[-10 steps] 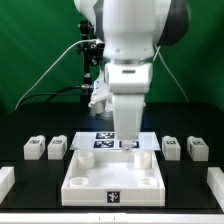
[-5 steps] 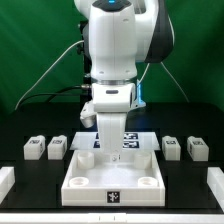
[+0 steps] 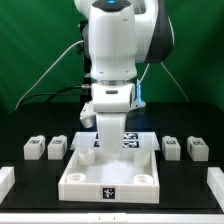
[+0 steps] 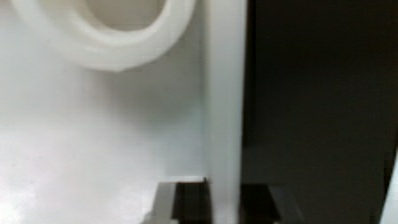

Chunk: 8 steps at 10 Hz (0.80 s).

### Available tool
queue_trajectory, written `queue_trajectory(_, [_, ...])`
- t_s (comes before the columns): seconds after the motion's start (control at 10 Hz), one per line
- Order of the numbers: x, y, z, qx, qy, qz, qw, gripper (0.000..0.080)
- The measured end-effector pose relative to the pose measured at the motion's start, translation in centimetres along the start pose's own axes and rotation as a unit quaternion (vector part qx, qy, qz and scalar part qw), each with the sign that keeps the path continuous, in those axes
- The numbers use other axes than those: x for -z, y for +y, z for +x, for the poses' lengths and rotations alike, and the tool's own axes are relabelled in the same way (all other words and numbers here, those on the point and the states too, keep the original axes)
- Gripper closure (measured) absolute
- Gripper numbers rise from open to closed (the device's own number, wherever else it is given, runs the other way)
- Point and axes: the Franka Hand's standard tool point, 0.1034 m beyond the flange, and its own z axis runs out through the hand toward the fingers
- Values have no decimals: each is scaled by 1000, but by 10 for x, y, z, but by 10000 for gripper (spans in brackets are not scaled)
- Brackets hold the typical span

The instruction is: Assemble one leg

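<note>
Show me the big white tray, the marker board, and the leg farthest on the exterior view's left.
tray (image 3: 85,192): exterior view, front wall.
marker board (image 3: 136,139): exterior view, tagged surface.
leg (image 3: 33,148): exterior view, its middle.

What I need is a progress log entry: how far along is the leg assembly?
Done: nothing fitted; all four legs lie loose, two either side of the tray. In hand: the gripper is low at the tray's back rim, carrying no leg; the wrist view shows an empty round socket. Left: pick a leg and seat it in a socket.
</note>
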Motion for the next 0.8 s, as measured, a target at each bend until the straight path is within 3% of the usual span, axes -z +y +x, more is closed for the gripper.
queue_trajectory(0.7, [0, 1, 0, 0, 0, -1, 1000, 739])
queue_trajectory(0.8, [2, 8, 6, 5, 2, -6, 1000, 739])
